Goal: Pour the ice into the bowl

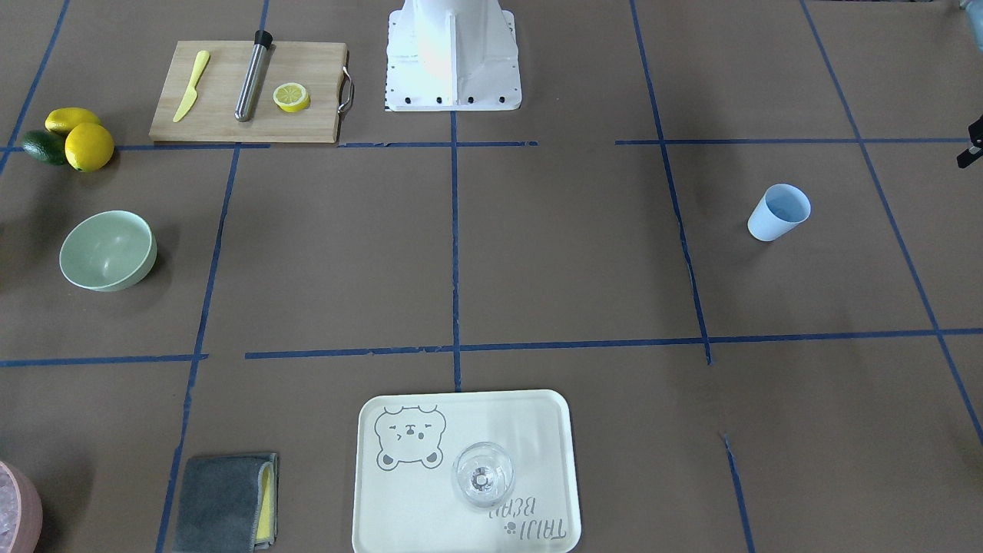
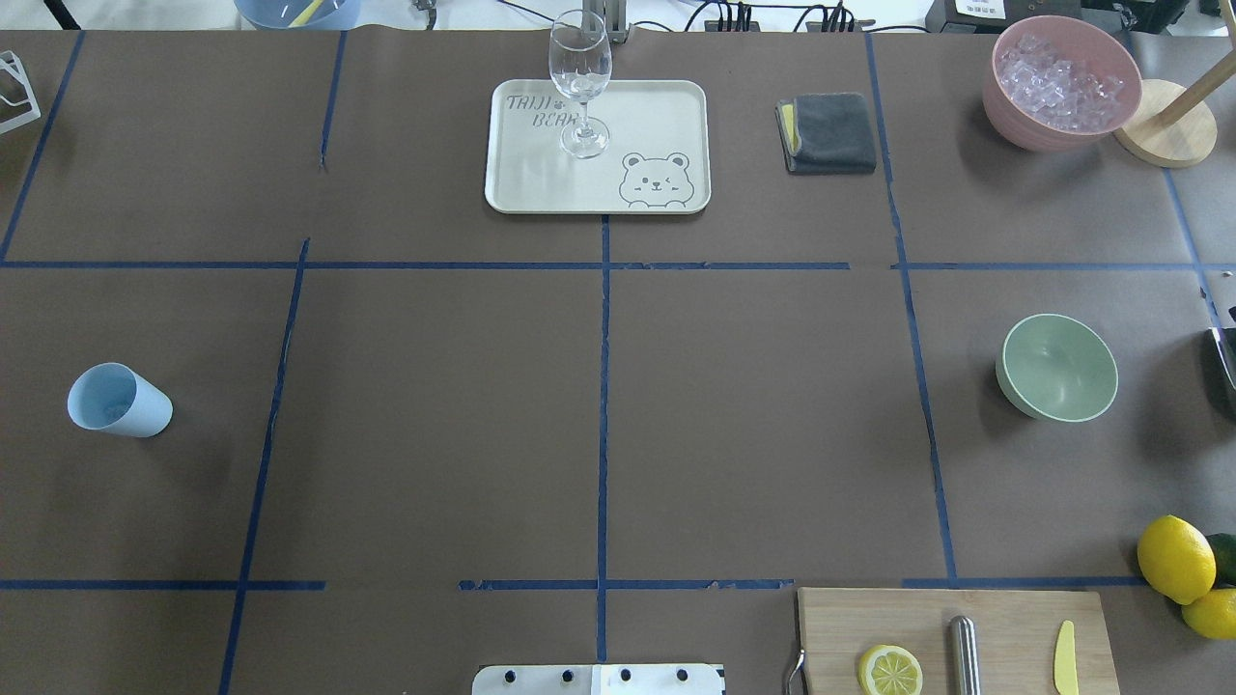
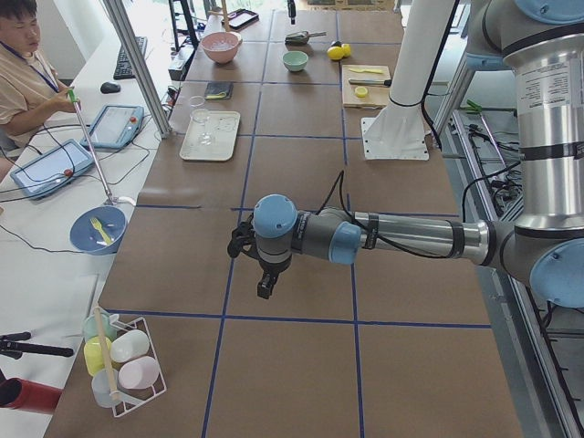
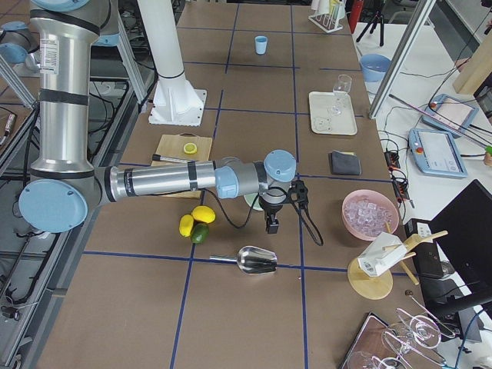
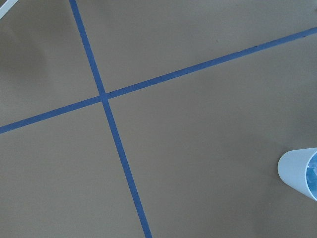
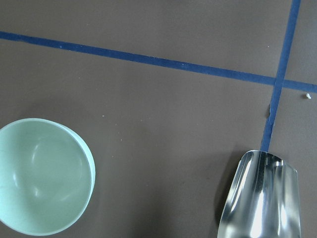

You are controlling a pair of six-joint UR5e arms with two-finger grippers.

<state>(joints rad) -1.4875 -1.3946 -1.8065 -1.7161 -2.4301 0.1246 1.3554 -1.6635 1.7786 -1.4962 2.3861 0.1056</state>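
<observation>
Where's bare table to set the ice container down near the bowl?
The two middle squares between the bowl, the tray and the blue cup are bare; the one beside the bowl suits best. Toward the robot's right end it is crowded: lemons, cutting board, metal scoop and the ice container itself.

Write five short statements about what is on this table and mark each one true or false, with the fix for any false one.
1. The bowl is empty. True.
2. The wine glass stands upright on the tray. True.
3. The ice is heaped on the tray. False: it fills the pink container.
4. The metal scoop lies inside the bowl. False: it lies on the table, apart from the bowl.
5. A lemon half sits on the cutting board. True.
</observation>
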